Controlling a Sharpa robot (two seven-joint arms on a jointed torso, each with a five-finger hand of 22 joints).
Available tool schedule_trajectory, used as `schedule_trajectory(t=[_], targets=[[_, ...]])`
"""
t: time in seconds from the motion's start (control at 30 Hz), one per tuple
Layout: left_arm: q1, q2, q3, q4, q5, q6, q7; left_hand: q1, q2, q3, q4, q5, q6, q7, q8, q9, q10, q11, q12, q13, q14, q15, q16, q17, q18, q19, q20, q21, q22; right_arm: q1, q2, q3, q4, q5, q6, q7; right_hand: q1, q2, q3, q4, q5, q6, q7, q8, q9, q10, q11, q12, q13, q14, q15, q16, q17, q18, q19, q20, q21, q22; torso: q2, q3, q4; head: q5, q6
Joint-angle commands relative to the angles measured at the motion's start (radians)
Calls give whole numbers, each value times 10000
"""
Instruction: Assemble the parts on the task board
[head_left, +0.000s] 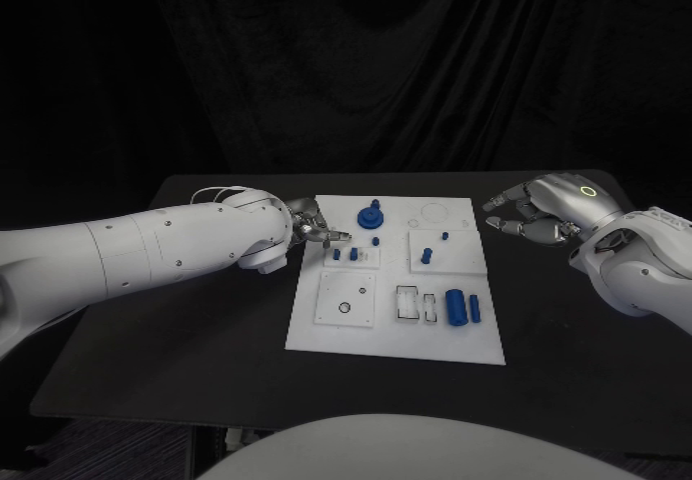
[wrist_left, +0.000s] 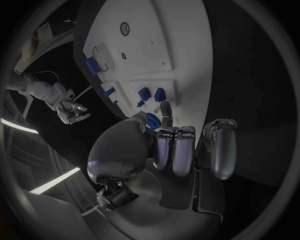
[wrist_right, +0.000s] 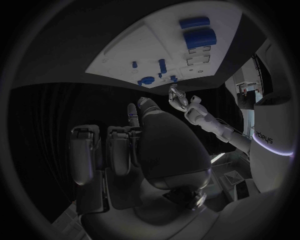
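The white task board lies in the middle of the black table. On it stand a blue round knob, small blue pegs and a peg; a thick blue cylinder lies near its front right. My left hand hovers at the board's far left edge beside the knob, fingers loosely bent and holding nothing. My right hand hangs over the table just right of the board's far corner, fingers apart and empty. The board also appears in the right wrist view.
Square recessed plates and slots sit in the board's front half, and a faint ring outline at its far right. Bare black table surrounds the board. A dark curtain hangs behind.
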Motion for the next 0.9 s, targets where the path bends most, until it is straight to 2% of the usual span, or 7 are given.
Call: schedule_trajectory(t=[0.03, 0.17, 0.2, 0.3, 0.43, 0.63, 0.9], targets=[[-19, -160, 6, 278, -764, -1826, 1595, 468, -100, -124, -96, 426, -628, 109, 132, 283, 1040, 75, -6, 2633, 1039, 0, 26, 2635, 114, 333, -24, 59, 2190, -24, -29, 9, 5, -56, 4, -243, 73, 59, 47, 9, 75, 37, 34, -58, -13, 757, -26, -44, 652, 1076, 59, 29, 2634, -160, 1039, 72, 26, 2632, -2, 1, 2, -13, 1], [41, -338, 7, 507, -856, -2922, 3593, 1560, -186, -10, -404, 1484, -1790, 427, -6, 305, 334, 390, -745, 2110, 1039, 272, 26, 2635, 207, 10, 169, -415, 2051, -24, -27, 9, -2, -56, 11, -254, 73, 59, 47, 9, 75, 37, 34, -58, -13, 757, -26, -44, 652, 1076, 59, 29, 2634, -160, 1039, 72, 26, 2632, -1, -1, -3, -18, 1], [67, -360, 7, 541, -869, -3086, 4059, 2040, -191, 139, -459, 1576, -1848, 535, -164, -85, -718, 476, -1814, 1407, 1039, 497, 26, 2635, 242, -183, 304, -634, 1990, -24, -27, 9, -3, -56, 12, -255, 73, 59, 47, 9, 75, 37, 34, -58, -13, 757, -26, -44, 652, 1076, 59, 29, 2634, -160, 1039, 72, 26, 2632, -2, 0, -2, -23, 1], [190, -365, 7, 588, -897, -3216, 5297, 3396, -552, 1032, -591, 1294, -1783, 833, -1029, -1577, -5671, 821, -8226, -2923, 953, 606, -71, 2559, 348, -672, 520, -1187, 1828, -24, -22, 9, -9, -56, 15, -258, 70, 60, 49, 12, 82, 37, 36, -58, -13, 757, -25, -45, 651, 1076, 59, 29, 2634, -160, 1039, 72, 26, 2632, -6, 0, 0, -36, 1], [315, -250, 8, 482, -1509, -2818, 6110, 4095, -1267, 1935, -306, 1068, -1796, 1062, -2346, -3669, -6570, 1126, -10723, -5297, 391, 872, -795, 1927, 345, -605, 743, -960, 1873, -24, -21, 9, -8, -56, 26, -271, 70, 60, 49, 12, 82, 37, 36, -58, -13, 757, -25, -45, 651, 1076, 59, 29, 2634, -160, 1039, 72, 26, 2632, -2, 0, -1, -90, 1], [374, 100, 8, 5, -3685, -2078, 6547, 4346, -1561, 2497, -349, 707, -2314, 710, -2713, -5593, -6861, 869, -11994, -7164, 269, 559, -1078, 1584, 374, -612, 561, -998, 1848, -24, -19, 9, -16, -56, 23, -278, 66, 56, 50, 15, 92, 36, 36, -58, -14, 758, -24, -44, 653, 1076, 59, 29, 2634, -160, 1039, 72, 26, 2632, -7, 1, -4, -126, 1], [388, 752, 8, -778, -5819, -1592, 6807, 4434, -1592, 2722, -556, 492, -2251, 357, -2683, -6615, -6726, 578, -12077, -7803, 100, 374, -1423, 1174, 386, -644, 391, -1106, 1827, -50, 48, 9, -54, -56, 17, -260, 67, 47, 51, 13, 100, 37, 35, -57, -15, 757, -25, -45, 651, 1076, 60, 29, 2634, -160, 1039, 73, 26, 2632, 2, 4, -9, -210, 1]])
